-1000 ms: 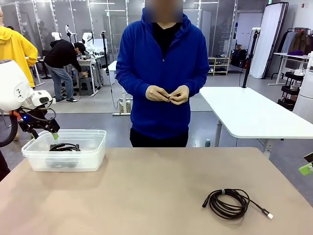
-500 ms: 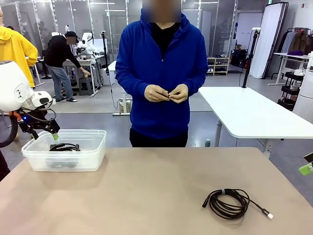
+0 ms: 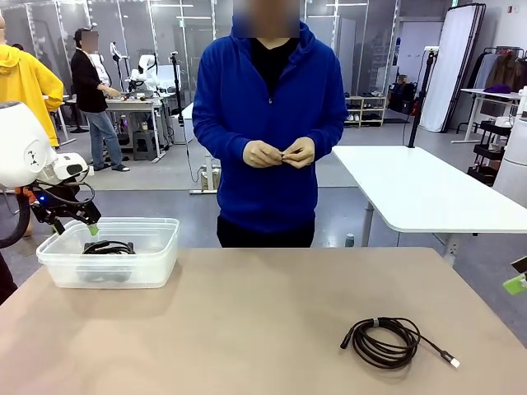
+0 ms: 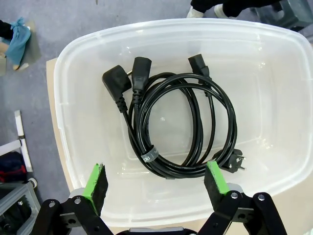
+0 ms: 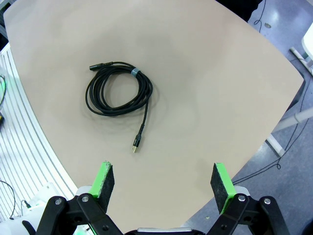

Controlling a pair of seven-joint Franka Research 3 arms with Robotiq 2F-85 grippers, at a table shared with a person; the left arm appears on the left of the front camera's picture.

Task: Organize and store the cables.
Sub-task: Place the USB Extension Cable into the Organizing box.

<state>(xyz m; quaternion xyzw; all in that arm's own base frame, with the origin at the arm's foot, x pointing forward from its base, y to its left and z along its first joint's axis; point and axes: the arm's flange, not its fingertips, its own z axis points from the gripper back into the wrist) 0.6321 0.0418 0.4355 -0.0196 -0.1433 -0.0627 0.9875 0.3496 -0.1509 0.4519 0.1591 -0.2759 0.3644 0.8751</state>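
Clock positions refer to the front view, with 12 o'clock at the far edge of the bench [image 3: 247,321] and 6 o'clock at the robot's edge. A clear plastic bin [image 3: 160,247] stands at about 10 o'clock, close to the bench's left edge. The binned cable coil [image 4: 183,129] lies flat on the bin floor: thick black cord in a round coil bound by a band. In the left wrist view three moulded plugs lie at 11 to 12 o'clock of the coil and a round plug at 4 o'clock. The left fingers [image 4: 96,185] are spread wide above the bin's left portion, with nothing between the green pads and no contact with the coil. The loose cable coil [image 3: 385,341] rests on the bare bench at about 4 o'clock, well apart from the bin. It is a thin black cord in a round coil held by one band, with a dark connector at its 9 o'clock and a pale-tipped connector trailing toward 4 o'clock. The right fingers [image 5: 104,182] are spread wide and empty, high above the bench; in the right wrist view the loose coil lies at 11 o'clock from them, well apart. A person stands at 12 o'clock behind the bench. The person's hands [image 3: 282,155] are together in front of the torso, pinching something too small to identify.
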